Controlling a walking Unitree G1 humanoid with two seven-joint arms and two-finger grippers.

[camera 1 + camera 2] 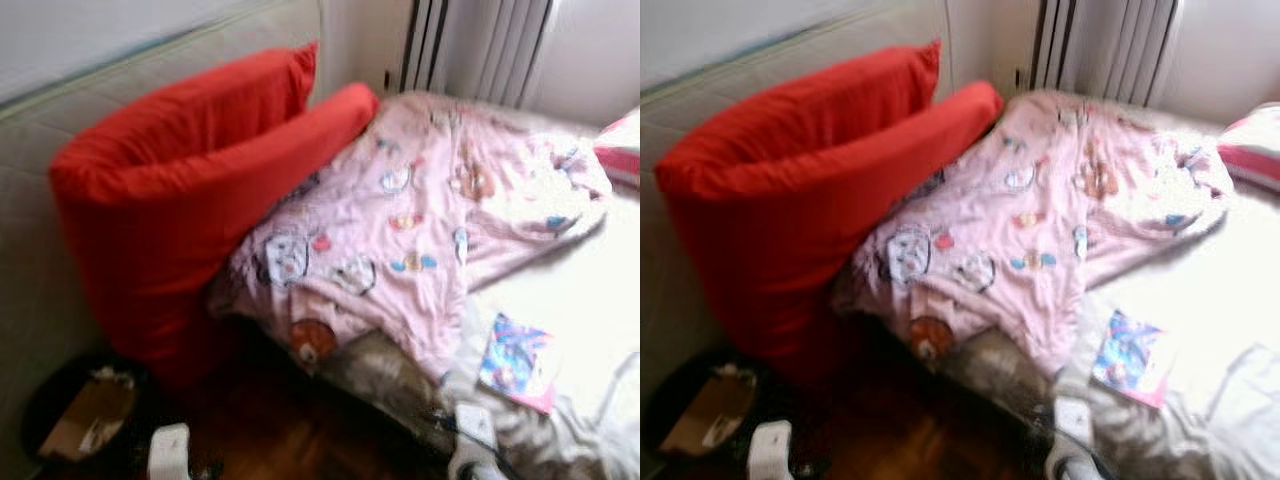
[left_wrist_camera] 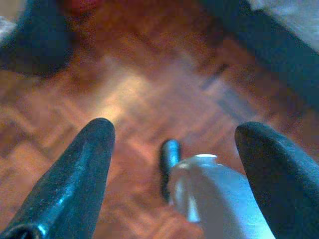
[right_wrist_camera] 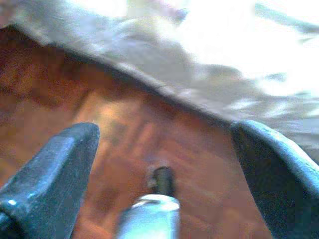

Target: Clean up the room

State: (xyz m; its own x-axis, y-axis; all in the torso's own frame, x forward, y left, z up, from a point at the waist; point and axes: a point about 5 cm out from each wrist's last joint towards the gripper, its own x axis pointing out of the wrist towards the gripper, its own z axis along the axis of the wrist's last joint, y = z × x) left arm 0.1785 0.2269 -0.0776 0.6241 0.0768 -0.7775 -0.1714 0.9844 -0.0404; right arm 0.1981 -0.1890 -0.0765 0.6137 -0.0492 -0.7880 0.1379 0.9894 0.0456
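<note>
- Leaning against a pale quilted headboard [image 1: 40, 200], one big red pillow [image 1: 180, 200], folded double, stands propped on edge; its fabric is smooth and plump, and the longer half slants down towards the bed.
- Spread over the bed [image 1: 590, 290] is a soft pink blanket [image 1: 420, 210], rumpled and printed with small cartoon figures; its near edge hangs off the mattress corner above the floor.
- Lying flat on the white sheet, just beside the blanket's hem, is a thin booklet [image 1: 518, 362] with a glossy, brightly coloured cover.
- At the far right of the bed sits a pink and white striped cushion [image 1: 622, 148], cut off by the frame.
- On the floor below the pillow, a round black bin [image 1: 60, 410] holds a piece of brown cardboard [image 1: 85, 415] and crumpled scraps.
- Dark wooden parquet floor [image 2: 149, 89] in a herringbone pattern lies between bin and bed.
- Behind the bed, a grey striped curtain hangs by the wall.
- Left claw [image 2: 174, 149] hangs low over the parquet, its two rounded black fingers [image 2: 75, 174] spread wide apart with nothing between them.
- Right claw [image 3: 164, 149] hangs over the floor close to the grey draped edge of the bedding [image 3: 199, 74], fingers likewise parted and empty.
</note>
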